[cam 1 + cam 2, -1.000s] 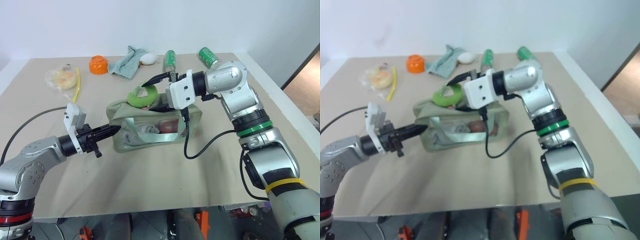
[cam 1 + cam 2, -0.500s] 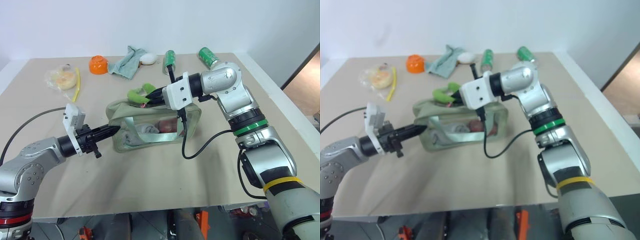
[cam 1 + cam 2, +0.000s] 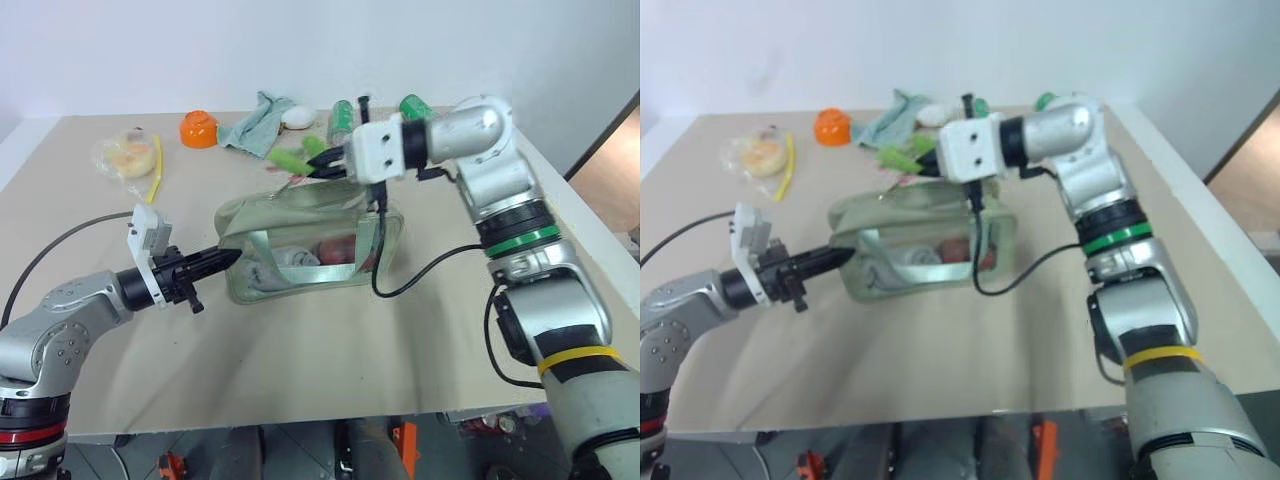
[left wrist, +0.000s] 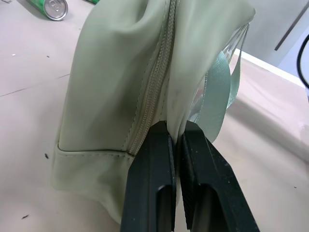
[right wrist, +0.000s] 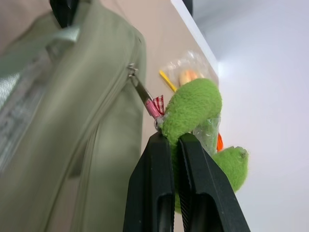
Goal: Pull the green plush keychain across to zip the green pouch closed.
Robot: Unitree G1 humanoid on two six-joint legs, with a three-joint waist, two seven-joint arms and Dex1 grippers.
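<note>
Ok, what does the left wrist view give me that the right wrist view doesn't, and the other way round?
Left wrist view: the left gripper shut on the green pouch's end fabric beside the zipper seam, and a can on the table. Right wrist view: the right gripper shut on the green plush keychain, linked to the zipper pull. Both show the pouch.

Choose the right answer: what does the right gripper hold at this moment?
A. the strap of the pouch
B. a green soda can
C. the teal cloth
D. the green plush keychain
D: in the right wrist view the right gripper is shut on the green plush keychain, which hangs by a small metal link from the zipper of the green pouch.
</note>
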